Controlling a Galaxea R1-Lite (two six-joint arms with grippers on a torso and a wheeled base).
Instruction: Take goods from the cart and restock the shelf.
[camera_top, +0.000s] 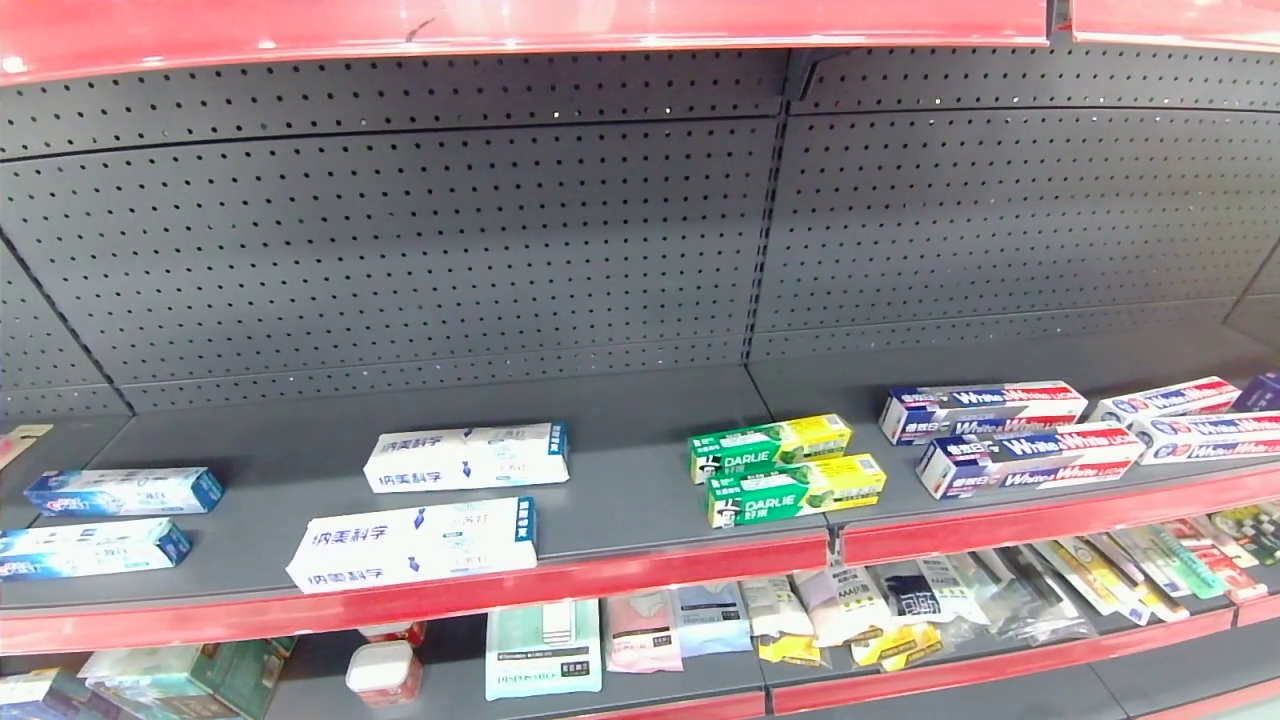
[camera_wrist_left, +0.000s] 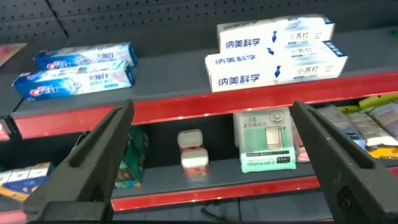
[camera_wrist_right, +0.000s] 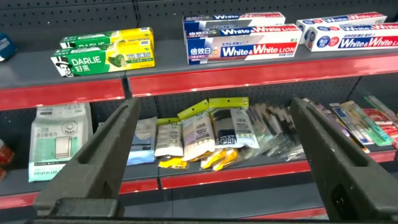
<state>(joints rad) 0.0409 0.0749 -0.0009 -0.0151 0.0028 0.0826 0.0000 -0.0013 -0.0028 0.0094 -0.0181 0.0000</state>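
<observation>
The dark grey metal shelf, with a red front lip and a perforated back panel, carries long cardboard toothpaste cartons lying flat, mostly in pairs, one behind the other. At the robot's far left lie two pale blue cartons. Near the middle lie two broad white cartons with blue print. Right of them, just beside the seam between shelf sections, are two green-and-yellow cartons. Farther right, white cartons with blue and red ends lie in several rows toward the edge. The groups lie well apart, except at the far right.

Below, the lower shelf holds flat plastic pouches, a white-and-green pack and a small white jar.

The left gripper hangs before the broad white cartons, its black fingers spread wide. The right gripper faces the white, blue and red cartons and the pouches, likewise spread wide.
</observation>
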